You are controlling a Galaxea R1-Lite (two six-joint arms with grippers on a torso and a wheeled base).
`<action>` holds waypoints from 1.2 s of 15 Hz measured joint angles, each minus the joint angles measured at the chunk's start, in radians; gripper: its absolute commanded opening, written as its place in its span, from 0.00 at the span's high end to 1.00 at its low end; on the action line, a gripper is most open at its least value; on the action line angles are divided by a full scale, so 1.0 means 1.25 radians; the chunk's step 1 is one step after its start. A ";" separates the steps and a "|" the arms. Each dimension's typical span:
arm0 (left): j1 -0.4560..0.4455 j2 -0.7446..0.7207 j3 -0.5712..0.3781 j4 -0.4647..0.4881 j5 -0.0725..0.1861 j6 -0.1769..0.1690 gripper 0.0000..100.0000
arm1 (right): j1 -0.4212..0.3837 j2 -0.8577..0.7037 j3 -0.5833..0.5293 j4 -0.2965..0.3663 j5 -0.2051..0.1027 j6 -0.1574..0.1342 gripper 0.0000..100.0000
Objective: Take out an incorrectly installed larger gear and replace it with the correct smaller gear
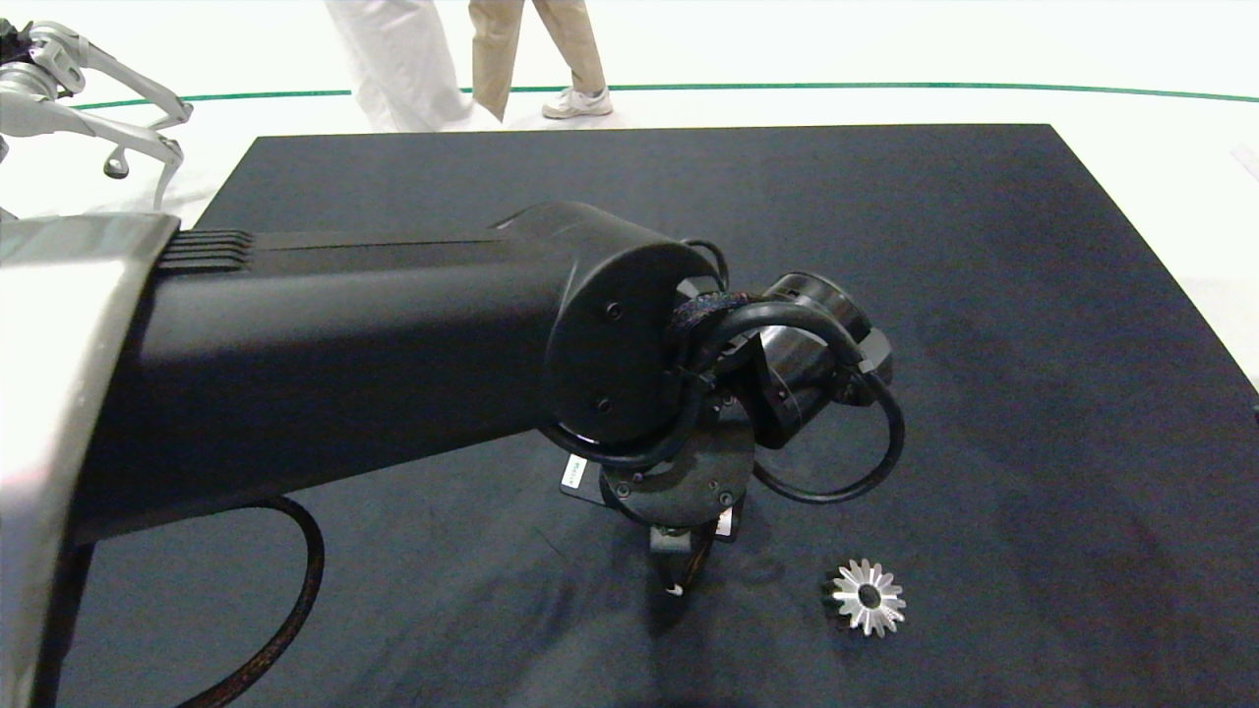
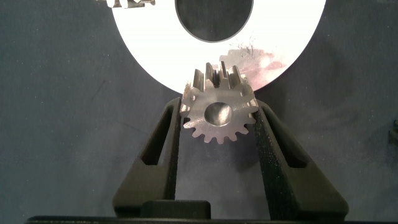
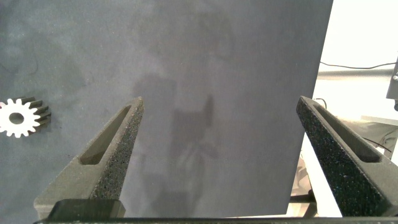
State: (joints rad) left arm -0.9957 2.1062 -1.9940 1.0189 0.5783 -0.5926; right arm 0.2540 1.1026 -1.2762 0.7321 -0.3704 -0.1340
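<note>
Blunt-toothed silver smaller gear (image 2: 219,116)

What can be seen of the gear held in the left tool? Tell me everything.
The smaller gear is silver metal with short blunt teeth and a round centre hole. It is clamped between the two dark fingers of the left tool, its flat face toward the wrist camera, its toothed length running away behind. It sits over the edge of a white ring-shaped plate; whether they touch is unclear.

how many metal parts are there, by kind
small spur gears: 2, one held in the left gripper, one lying on the mat
star-toothed larger gear: 1
flat silver disc with a hole: 1
total: 4
</note>
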 measured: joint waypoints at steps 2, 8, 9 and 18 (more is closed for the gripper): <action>-0.003 0.001 -0.002 -0.001 0.000 0.000 1.00 | 0.000 0.000 0.000 0.000 0.000 0.000 0.00; -0.005 0.014 -0.004 -0.002 -0.001 0.001 1.00 | 0.000 0.000 0.000 0.000 0.001 0.000 0.00; -0.005 0.015 -0.004 -0.002 -0.001 0.001 1.00 | 0.000 0.000 0.000 0.000 0.001 0.000 0.00; -0.006 0.015 -0.005 0.003 -0.001 -0.002 0.00 | 0.000 0.000 0.000 0.000 0.001 0.000 0.00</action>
State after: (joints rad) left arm -1.0034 2.1245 -2.0002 1.0232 0.5777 -0.5945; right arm 0.2540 1.1030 -1.2762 0.7321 -0.3694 -0.1340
